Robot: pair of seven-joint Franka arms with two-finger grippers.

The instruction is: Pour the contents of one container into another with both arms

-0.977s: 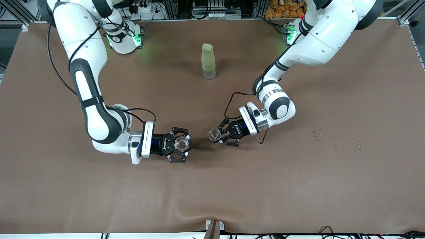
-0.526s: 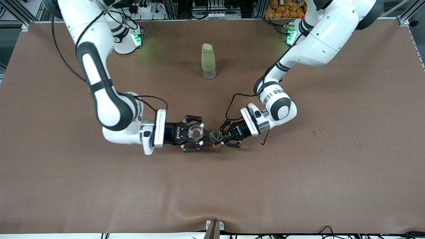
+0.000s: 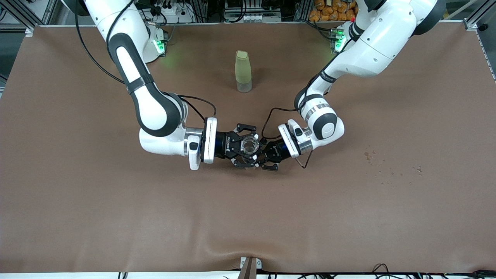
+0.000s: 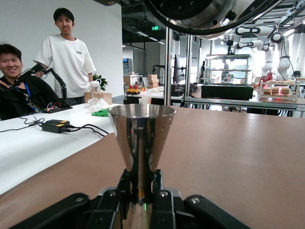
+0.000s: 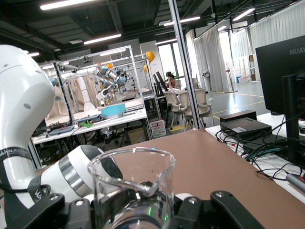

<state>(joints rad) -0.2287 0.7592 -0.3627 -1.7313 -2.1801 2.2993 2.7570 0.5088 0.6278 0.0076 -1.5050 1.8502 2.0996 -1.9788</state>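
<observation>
Glass beaker (image 3: 248, 145) and metal jigger (image 4: 141, 143) are held together mid-table.
Right gripper (image 3: 244, 150) is clamped on the beaker, left gripper (image 3: 265, 155) on the jigger.

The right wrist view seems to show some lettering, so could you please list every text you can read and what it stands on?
"HUAWEI", cut off at the picture's edge, on the black monitor.
"WANSHENG"-like lettering on the left arm's dark band: too blurred to read surely.
The glass beaker bears no readable marks.

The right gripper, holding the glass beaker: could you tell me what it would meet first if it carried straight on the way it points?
Most likely the left arm, whose gripper faces it holding the metal jigger. The right gripper and its glass beaker already overlap it from above; they are well above the left gripper.
</observation>
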